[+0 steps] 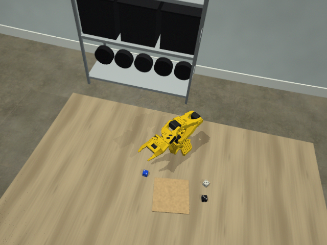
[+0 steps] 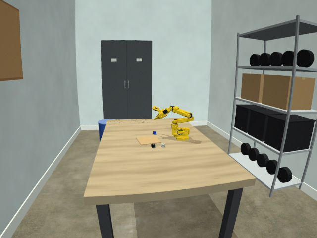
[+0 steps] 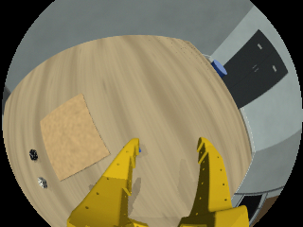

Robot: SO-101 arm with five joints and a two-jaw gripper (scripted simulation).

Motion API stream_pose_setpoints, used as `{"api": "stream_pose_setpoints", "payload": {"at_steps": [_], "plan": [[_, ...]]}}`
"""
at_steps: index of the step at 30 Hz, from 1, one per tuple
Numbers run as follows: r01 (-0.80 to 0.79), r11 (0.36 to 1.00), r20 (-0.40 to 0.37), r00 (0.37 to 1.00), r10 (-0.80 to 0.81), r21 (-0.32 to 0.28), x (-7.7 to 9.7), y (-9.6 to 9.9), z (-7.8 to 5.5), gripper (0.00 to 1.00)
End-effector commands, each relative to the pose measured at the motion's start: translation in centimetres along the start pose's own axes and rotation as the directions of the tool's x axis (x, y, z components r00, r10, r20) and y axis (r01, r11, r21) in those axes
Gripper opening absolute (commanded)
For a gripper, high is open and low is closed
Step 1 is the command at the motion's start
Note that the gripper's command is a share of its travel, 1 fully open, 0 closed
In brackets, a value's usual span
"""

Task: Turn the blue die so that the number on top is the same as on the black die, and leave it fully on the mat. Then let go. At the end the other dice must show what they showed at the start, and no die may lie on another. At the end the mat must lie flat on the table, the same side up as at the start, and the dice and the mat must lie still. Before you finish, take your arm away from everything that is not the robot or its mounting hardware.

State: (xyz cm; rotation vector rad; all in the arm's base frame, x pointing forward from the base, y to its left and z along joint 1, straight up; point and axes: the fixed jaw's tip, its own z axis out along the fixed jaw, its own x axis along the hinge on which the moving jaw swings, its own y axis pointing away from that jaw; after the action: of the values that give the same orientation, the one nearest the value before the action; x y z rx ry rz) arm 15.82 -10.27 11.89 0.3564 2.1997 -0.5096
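The blue die (image 1: 145,172) (image 2: 154,133) lies on the table beside the mat; in the wrist view only a sliver of it (image 3: 140,150) shows past a fingertip. Its top seems to show two pips. The flat tan mat (image 1: 170,195) (image 2: 148,140) (image 3: 73,137) bears no die. The black die (image 1: 204,198) (image 2: 153,145) (image 3: 33,154) lies on the table across the mat from the blue one; its top seems to show three pips. My gripper (image 1: 143,155) (image 2: 154,112) (image 3: 169,139) is open and empty, raised high above the table.
The white die (image 1: 206,183) (image 2: 163,145) (image 3: 42,183) lies on the table near the black die, on the arm's side, with several pips on top. A metal shelf (image 1: 137,85) stands beyond the table edge behind the arm.
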Motion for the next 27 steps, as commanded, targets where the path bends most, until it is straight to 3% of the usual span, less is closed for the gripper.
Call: {"api": "stream_pose_setpoints", "payload": {"at_steps": [1, 10, 13, 19, 27], "plan": [[0.113, 0.993, 0.033, 0.993, -0.114, 0.020, -1.46, -0.62, -0.75, 0.28], [0.426, 0.905, -0.039, 0.904, -0.426, -0.020, -1.38, -0.90, -0.94, 0.28], [0.460, 0.887, -0.045, 0.886, -0.461, -0.027, -1.37, -0.94, -0.96, 0.28], [0.654, 0.752, -0.072, 0.748, -0.659, -0.086, -1.33, -1.21, -1.08, 0.28], [0.845, 0.504, -0.064, 0.501, -0.863, -0.179, -1.33, -1.60, -1.20, 0.28]]}}
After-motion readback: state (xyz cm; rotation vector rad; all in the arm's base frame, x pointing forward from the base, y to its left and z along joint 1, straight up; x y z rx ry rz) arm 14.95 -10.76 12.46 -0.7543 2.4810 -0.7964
